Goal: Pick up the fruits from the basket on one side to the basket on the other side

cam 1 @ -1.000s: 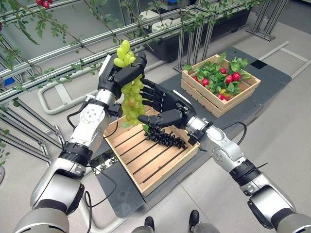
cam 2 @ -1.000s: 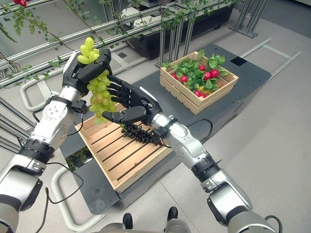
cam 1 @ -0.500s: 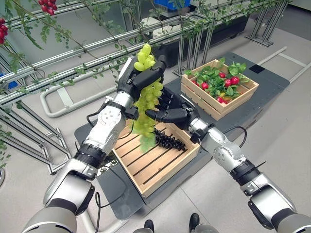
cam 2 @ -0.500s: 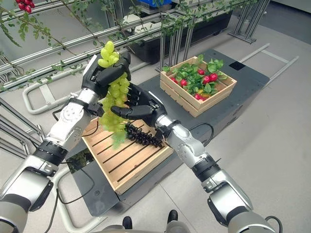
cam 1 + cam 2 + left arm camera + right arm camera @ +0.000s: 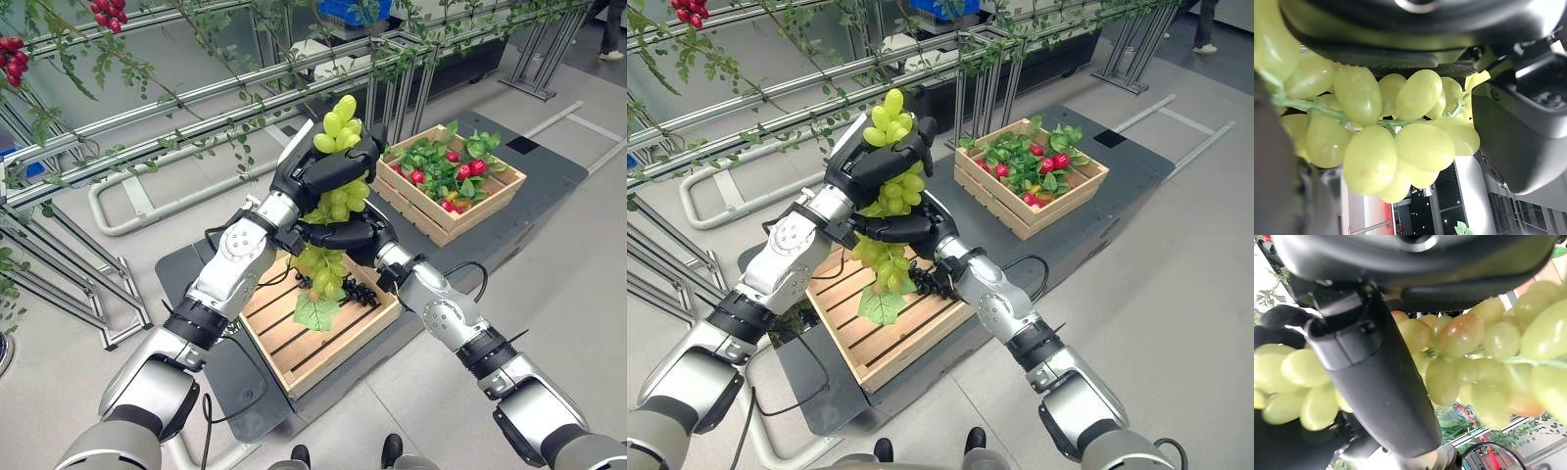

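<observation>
Your left arm reaches up and forward from the lower left, elbow bent, wrist raised. Its left hand is curled tight round the top of the green grape bunch, fingers wrapped over the front and the thumb closing from the other side, a few grapes poking out above the fingers. Your right arm comes in from the lower right, forearm angled up toward the same spot. Its right hand sits just below the left one, fingers and thumb still open around the middle of the bunch, with the rest of the grapes hanging beneath them.
</observation>
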{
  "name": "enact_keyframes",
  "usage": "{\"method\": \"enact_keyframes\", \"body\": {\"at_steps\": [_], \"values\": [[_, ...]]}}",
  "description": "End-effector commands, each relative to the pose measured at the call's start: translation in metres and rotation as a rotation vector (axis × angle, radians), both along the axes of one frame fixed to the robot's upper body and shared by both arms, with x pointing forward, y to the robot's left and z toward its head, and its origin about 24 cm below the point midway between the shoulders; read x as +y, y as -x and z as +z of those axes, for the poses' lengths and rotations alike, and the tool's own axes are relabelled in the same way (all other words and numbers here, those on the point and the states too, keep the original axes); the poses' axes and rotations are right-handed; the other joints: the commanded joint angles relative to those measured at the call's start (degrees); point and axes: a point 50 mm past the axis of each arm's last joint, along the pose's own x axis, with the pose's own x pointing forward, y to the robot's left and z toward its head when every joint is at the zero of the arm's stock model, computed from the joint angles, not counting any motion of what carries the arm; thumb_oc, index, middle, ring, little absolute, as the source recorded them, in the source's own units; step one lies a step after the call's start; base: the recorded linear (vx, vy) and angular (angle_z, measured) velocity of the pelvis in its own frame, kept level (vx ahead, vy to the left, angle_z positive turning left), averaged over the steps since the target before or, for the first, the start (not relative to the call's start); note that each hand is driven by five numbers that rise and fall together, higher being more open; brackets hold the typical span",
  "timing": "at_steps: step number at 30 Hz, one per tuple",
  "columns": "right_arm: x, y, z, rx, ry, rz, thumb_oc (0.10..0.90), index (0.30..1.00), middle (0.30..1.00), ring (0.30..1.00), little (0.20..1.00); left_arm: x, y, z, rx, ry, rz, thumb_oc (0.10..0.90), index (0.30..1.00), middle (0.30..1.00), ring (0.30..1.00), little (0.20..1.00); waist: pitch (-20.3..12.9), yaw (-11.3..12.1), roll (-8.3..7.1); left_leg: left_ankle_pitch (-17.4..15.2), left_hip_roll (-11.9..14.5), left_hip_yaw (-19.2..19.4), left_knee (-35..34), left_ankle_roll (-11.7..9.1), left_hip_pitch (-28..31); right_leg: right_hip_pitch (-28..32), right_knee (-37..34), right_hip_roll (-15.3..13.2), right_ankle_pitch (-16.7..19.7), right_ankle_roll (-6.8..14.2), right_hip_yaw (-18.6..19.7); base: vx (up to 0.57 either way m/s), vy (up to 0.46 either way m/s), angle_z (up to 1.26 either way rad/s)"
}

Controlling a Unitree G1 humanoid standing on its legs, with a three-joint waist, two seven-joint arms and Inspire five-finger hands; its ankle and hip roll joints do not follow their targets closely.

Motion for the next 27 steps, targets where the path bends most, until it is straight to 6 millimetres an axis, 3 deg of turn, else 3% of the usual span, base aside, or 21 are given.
{"method": "enact_keyframes", "body": {"at_steps": [1,2,4,13,16,27], "values": [[0.015,-0.002,0.011,-0.033,-0.186,-0.016,0.8,0.9,0.9,0.9,0.9,-0.02,0.011,0.032,-0.131,0.148,-0.121,0.4,0.3,0.3,0.3,0.3,-10.21,0.72,-0.78,-5.05,-2.55,-1.99,0.05,0.65,-1.65,4.31,0.12,-1.04,-7.14,-1.1,-1.15,0.0,0.0,0.0],[0.015,-0.002,0.012,-0.035,-0.191,-0.017,0.8,0.9,0.9,0.9,0.9,-0.02,0.011,0.032,-0.132,0.148,-0.119,0.4,0.3,0.3,0.3,0.3,-10.19,0.72,-0.77,-5.04,-2.54,-1.97,0.05,0.66,-1.64,4.3,0.12,-1.03,-7.12,-1.1,-1.13,0.0,0.0,0.0],[0.014,-0.003,0.015,-0.053,-0.202,-0.03,0.4,0.3,0.3,0.3,0.3,-0.02,0.011,0.033,-0.129,0.152,-0.108,0.4,0.3,0.3,0.3,0.3,-10.1,0.71,-0.75,-5.07,-2.52,-1.94,0.05,0.7,-1.56,4.34,0.12,-0.99,-7.09,-1.11,-1.06,0.0,0.0,0.0],[-0.003,-0.005,0.02,-0.087,-0.24,-0.118,0.4,0.3,0.3,0.3,0.3,-0.002,0.003,0.023,-0.098,0.159,0.041,0.427,0.34,0.34,0.34,0.34,-10.15,0.05,-0.62,-5.35,-2.41,-1.56,0.05,0.85,-1.19,4.25,0.12,-0.87,-7.13,-0.97,-0.25,0.0,0.0,0.0],[-0.007,-0.004,0.017,-0.084,-0.243,-0.135,0.4,0.3,0.3,0.3,0.3,0.003,0.001,0.019,-0.076,0.173,0.074,0.8,0.9,0.9,0.9,0.9,-10.2,-0.1,-0.59,-5.32,-2.35,-1.4,0.05,0.85,-1.14,4.23,0.12,-0.87,-7.1,-0.93,-0.12,0.0,0.0,0.0],[-0.033,-0.005,0.009,-0.09,-0.238,-0.231,0.4,0.3,0.3,0.3,0.3,0.025,-0.005,-0.007,0.025,0.215,0.221,0.8,0.9,0.9,0.9,0.9,-9.62,-0.9,-0.64,-5.54,-1.88,-0.78,0.05,0.8,-0.69,4.2,0.12,-0.62,-7.17,-0.93,0.49,0.0,-0.001,0.0]]}}
